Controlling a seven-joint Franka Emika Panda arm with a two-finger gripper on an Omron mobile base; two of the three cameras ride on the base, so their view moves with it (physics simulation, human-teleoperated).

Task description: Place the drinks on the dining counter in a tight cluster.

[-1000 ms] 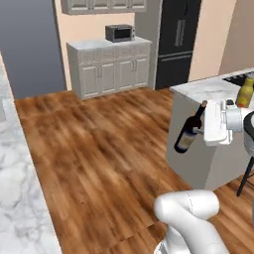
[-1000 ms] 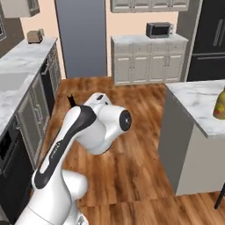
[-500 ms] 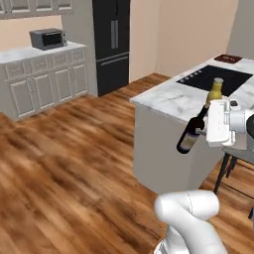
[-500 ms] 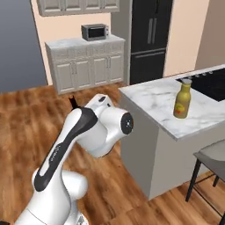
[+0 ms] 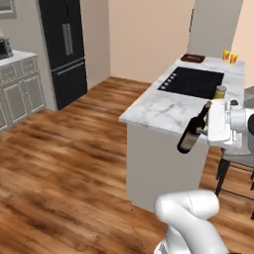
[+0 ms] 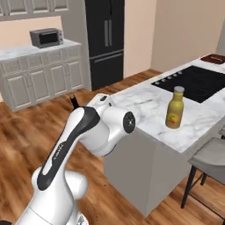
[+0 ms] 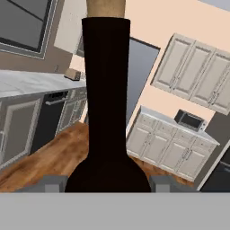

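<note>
My gripper is shut on the tall dark wine bottle, which hangs tilted just off the near corner of the dining counter. In the hand view the bottle's dark neck rises between my fingertips. The squat amber-yellow bottle stands upright on the marble top, near the black cooktop. From the left base view this amber bottle is partly hidden behind my hand. In the right base view my arm covers the held bottle, apart from a dark tip.
A grey stool stands at the counter's right side. A black fridge and pale cabinets with a microwave line the far wall. Two small yellow items and a dark tray sit at the counter's far end.
The whole picture has shifted as the base turned and drove: the dining counter has come closer and now lies right ahead. The wine bottle stays in my gripper.
</note>
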